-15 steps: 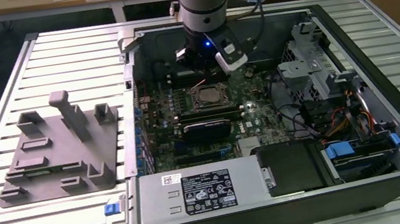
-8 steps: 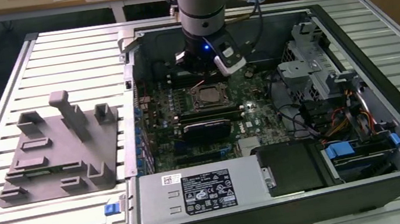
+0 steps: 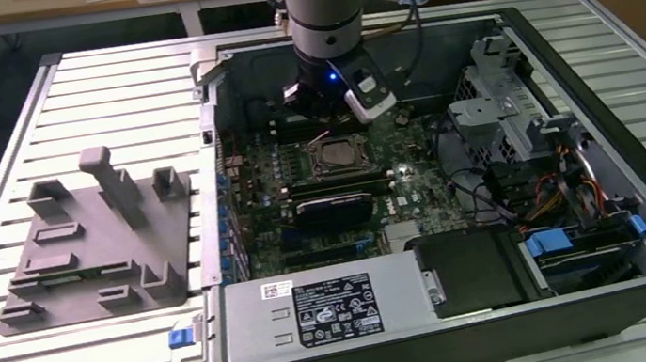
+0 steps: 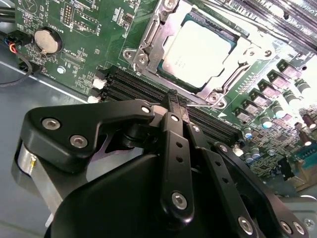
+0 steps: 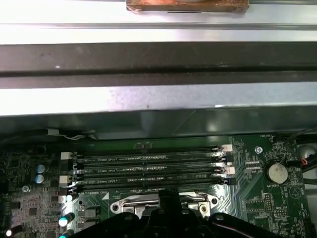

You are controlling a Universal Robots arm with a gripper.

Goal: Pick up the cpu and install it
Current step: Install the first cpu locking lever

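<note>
The cpu sits socketed, partly frame-covered.

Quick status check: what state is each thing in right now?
cpu: seated in the socket, not held.
socket: frame closed, chip top exposed.
gripper: fingers shut, holding nothing, above the memory slots beside the socket.
memory slots: not all empty.
computer case: lying flat, side open.
grey holder: holding a memory module.
</note>
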